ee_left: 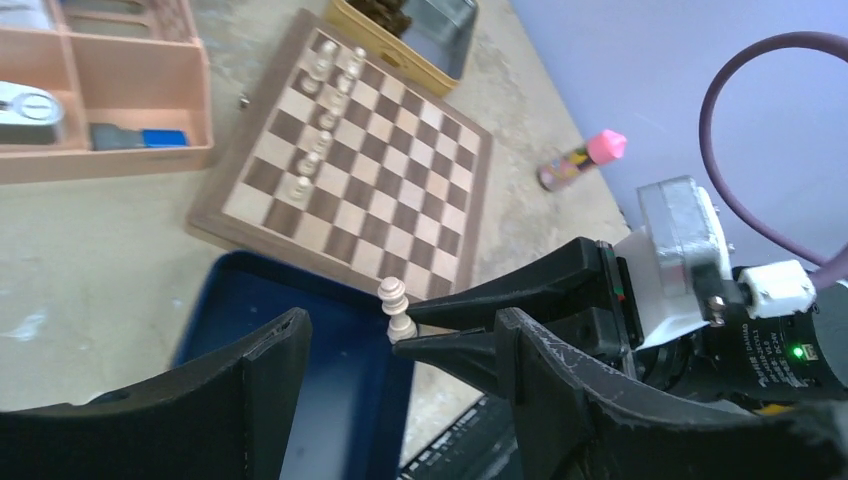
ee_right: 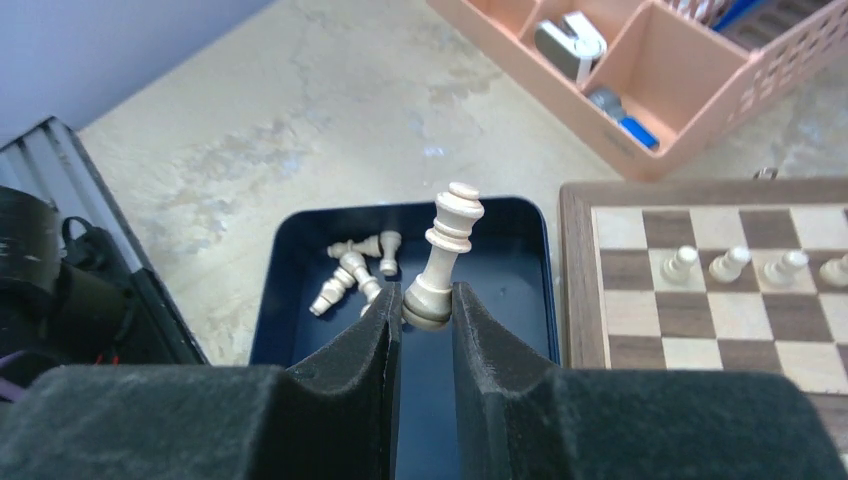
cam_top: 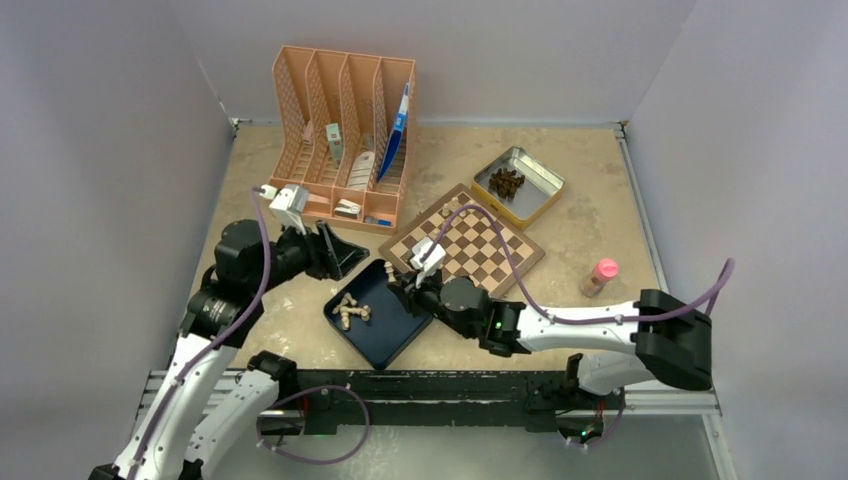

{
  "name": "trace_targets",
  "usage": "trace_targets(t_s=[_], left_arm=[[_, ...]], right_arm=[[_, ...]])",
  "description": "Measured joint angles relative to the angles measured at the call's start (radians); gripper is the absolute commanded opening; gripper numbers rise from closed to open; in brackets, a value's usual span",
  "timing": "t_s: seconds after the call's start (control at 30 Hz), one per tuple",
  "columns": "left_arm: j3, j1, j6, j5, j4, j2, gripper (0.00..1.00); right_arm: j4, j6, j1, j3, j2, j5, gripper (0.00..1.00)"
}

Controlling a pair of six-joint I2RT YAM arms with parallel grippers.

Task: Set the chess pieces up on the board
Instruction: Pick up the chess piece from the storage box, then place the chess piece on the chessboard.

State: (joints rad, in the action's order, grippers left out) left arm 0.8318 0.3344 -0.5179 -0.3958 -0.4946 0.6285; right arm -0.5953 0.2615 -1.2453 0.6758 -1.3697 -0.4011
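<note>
Eyes on the right gripper (ee_right: 425,312): its two black fingers are pinched tight on the base of a pale chess piece (ee_right: 446,250), a tall crowned one, tilting slightly right at the centre of the right wrist view. Right beneath it sits the dark blue tray (ee_right: 500,265), and in the tray's left half a handful of loose pale pieces (ee_right: 352,268) lie on their sides. Off to the right edge of that view, the board (ee_right: 622,312) touches the tray's side, with a row of standing pieces (ee_right: 730,265) lined up on its upper squares. Over to the left gripper (cam_top: 345,252), left of centre in the top view: jaws spread wide, nothing between them, hanging just beside the tray's upper left corner. Further out on the table (cam_top: 580,170), a metal tin (cam_top: 545,190) with dark bits inside sits by the board's upper right, a peach organiser (cam_top: 345,130) stands at upper left, and a pink-capped bottle (cam_top: 600,277) stands to the right.
</note>
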Motion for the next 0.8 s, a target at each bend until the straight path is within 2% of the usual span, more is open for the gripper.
trace_targets(t_s=[0.27, 0.6, 0.8], left_arm=[[0.059, 0.0, -0.077, -0.206, -0.008, 0.142, 0.53], [0.093, 0.0, -0.091, -0.286, -0.018, 0.269, 0.52], [0.115, 0.0, -0.07, -0.315, -0.053, 0.312, 0.42]], right_arm=[[-0.104, -0.142, -0.034, -0.037, 0.103, 0.008, 0.15], [-0.134, -0.204, -0.064, -0.037, 0.113, 0.02, 0.14], [-0.134, -0.222, -0.076, -0.037, 0.113, 0.021, 0.14]])
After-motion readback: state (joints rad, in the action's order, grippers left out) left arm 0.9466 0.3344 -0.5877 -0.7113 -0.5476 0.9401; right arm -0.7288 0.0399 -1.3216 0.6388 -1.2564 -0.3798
